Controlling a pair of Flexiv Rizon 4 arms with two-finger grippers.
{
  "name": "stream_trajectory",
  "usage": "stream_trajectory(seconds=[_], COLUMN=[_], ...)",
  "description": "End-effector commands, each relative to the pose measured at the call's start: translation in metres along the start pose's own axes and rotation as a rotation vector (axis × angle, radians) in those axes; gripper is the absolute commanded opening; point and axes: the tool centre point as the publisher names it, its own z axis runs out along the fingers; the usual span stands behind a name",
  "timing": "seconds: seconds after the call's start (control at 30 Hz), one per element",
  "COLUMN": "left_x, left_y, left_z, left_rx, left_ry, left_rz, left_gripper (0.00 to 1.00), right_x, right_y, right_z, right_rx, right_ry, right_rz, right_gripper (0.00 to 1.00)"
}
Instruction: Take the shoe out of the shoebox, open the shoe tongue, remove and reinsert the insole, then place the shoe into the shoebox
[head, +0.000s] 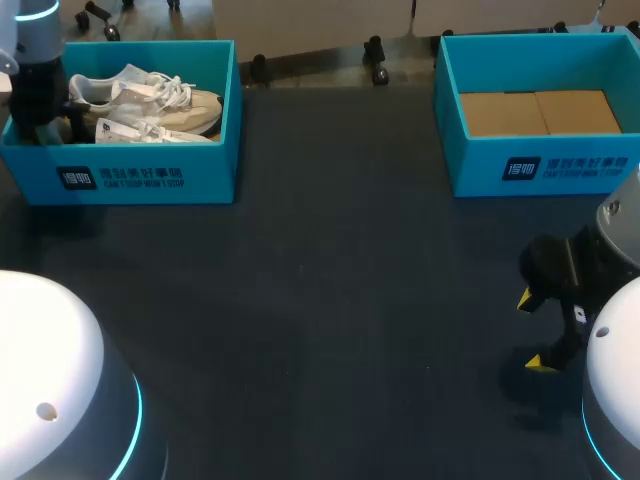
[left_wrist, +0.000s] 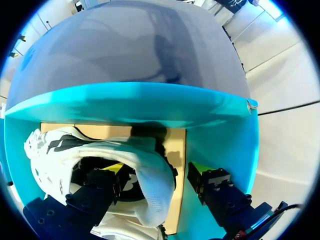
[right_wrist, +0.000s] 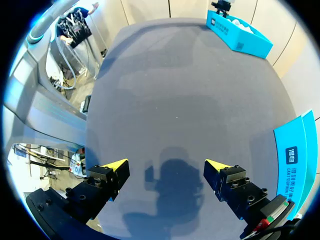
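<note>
- At the table's far left corner you have a turquoise shoebox (head: 150, 175) with a white sneaker (head: 150, 95) lying inside on its side.
- Your left gripper (left_wrist: 157, 170) is down in that box at the sneaker's heel. Its fingers are spread: one yellow tip sits inside the shoe's opening, and the other is outside the heel collar, near the box wall. The outer finger (left_wrist: 202, 172) shows a gap to the shoe, so nothing is clamped.
- A dark marking (left_wrist: 60, 142) runs along the sneaker's side; it is not legible.
- A second turquoise shoebox (head: 540, 165) stands at the far right, with only its brown cardboard floor (head: 540, 112) showing inside.
- Each box front carries a dark square emblem and dark lettering.
- Your right gripper (right_wrist: 167, 167) hangs over the dark table (head: 330, 330) near the right edge, with its fingers wide apart and holding nothing.
</note>
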Motion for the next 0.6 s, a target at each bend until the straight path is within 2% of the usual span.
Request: stream_trajectory(seconds=[0.03, 0.13, 0.23, 0.27, 0.37, 0.43, 0.6], left_x=[0.003, 0.002, 0.0, 0.0, -0.002, -0.003, -0.004], left_y=[0.004, 0.006, 0.006, 0.007, 0.007, 0.006, 0.004], left_z=[0.003, 0.005, 0.008, 0.009, 0.011, 0.013, 0.017], left_rx=[0.006, 0.009, 0.01, 0.011, 0.015, 0.017, 0.016], left_ry=[-0.008, -0.012, -0.008, -0.006, -0.002, 0.002, 0.01], left_rz=[-0.001, -0.002, -0.001, 0.0, 0.004, 0.006, 0.012], left_gripper=[0.77, 0.76, 0.72, 0.67, 0.66, 0.6, 0.6], right_x=[0.002, 0.002, 0.002, 0.002, 0.002, 0.002, 0.002], right_y=[0.0, 0.0, 0.0, 0.0, 0.0, 0.0, 0.0], right_z=[0.0, 0.0, 0.0, 0.0, 0.0, 0.0, 0.0], right_rx=[0.001, 0.001, 0.001, 0.001, 0.001, 0.001, 0.001], right_ry=[-0.004, -0.004, -0.004, -0.004, -0.004, -0.004, -0.004], right_rz=[0.0, 0.0, 0.0, 0.0, 0.0, 0.0, 0.0], right_gripper=[1.0, 1.0, 1.0, 1.0, 1.0, 1.0, 1.0])
